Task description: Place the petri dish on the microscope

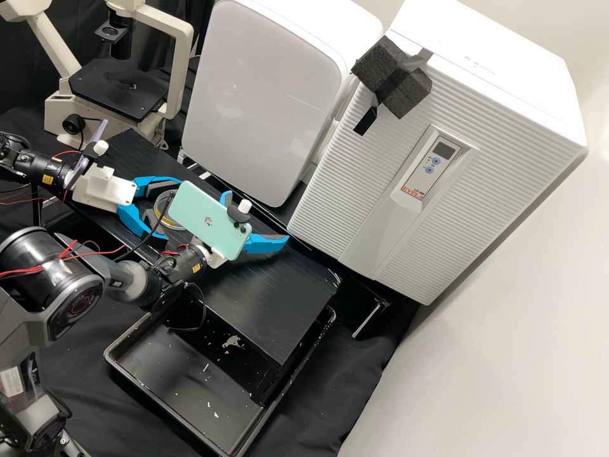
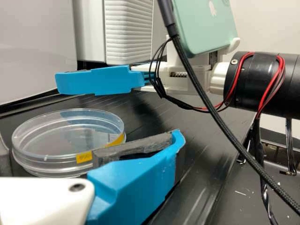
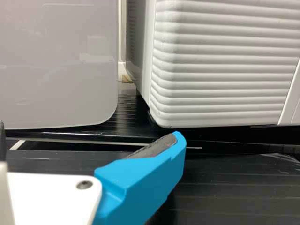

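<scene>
One beige microscope [image 1: 182,63] with a flat black stage [image 1: 114,95] is set at the far left of the high view, where room beneath its upper parts seems to be left for a dish to be slid in. Beside it, the left gripper [image 1: 170,209], white with blue fingers, is held low over the black ribbed bench [image 1: 273,304], its jaws spread wide, so that both sides of the dish can presumably be reached at once. Between them the round, clear plastic petri dish [image 2: 51,164] is found, laid flat on the bench; whether it is touched by the pads cannot be told. It is marked with yellow tape [image 2: 84,156], by which lid and base may be kept together. A level squeeze on its side wall is probably called for, since the smooth plastic could be tipped or slipped if caught unevenly. Farther right, a mint-green phone [image 1: 209,219] is mounted above the right gripper [image 1: 255,216], likely so that its work can be watched. Those jaws are parted widely too, with nothing held between them.
</scene>
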